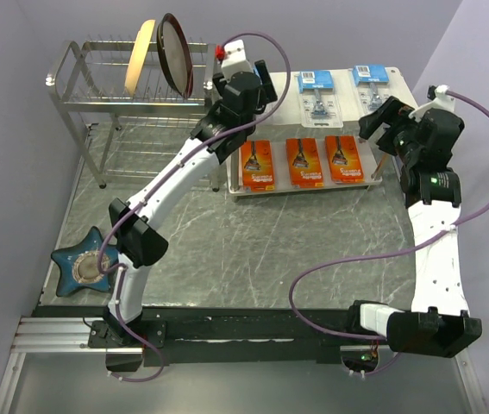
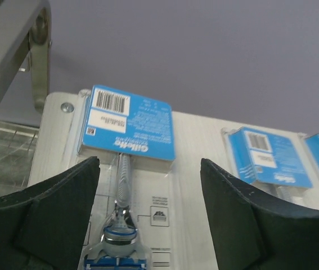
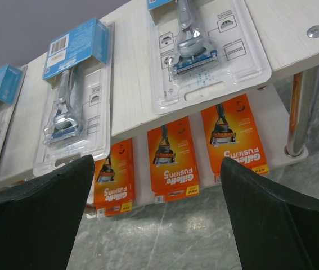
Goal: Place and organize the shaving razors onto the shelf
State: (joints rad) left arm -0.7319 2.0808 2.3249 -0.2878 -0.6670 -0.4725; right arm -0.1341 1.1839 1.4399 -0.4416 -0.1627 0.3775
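The white two-tier shelf (image 1: pixel 391 103) stands at the back right. Three orange razor packs (image 1: pixel 259 166) (image 1: pixel 305 162) (image 1: pixel 345 159) lie in a row on its lower board. Three clear blue-card packs (image 1: pixel 317 95) (image 1: pixel 370 78) lie on the top board. My left gripper (image 1: pixel 257 86) hovers open over the third clear pack (image 2: pixel 128 124), which lies flat between the fingers (image 2: pixel 63 208) in the left wrist view. My right gripper (image 1: pixel 380 116) is open and empty in front of the shelf's right end. The right wrist view shows the orange packs (image 3: pixel 173 157) and the clear packs (image 3: pixel 75 95) above them.
A chrome wire dish rack (image 1: pixel 80 95) stands at the back left with a cream plate (image 1: pixel 143 56) and a dark plate (image 1: pixel 175 52). A blue star-shaped dish (image 1: pixel 84 263) lies at the front left. The grey marble tabletop (image 1: pixel 270 250) spreads in front of the shelf.
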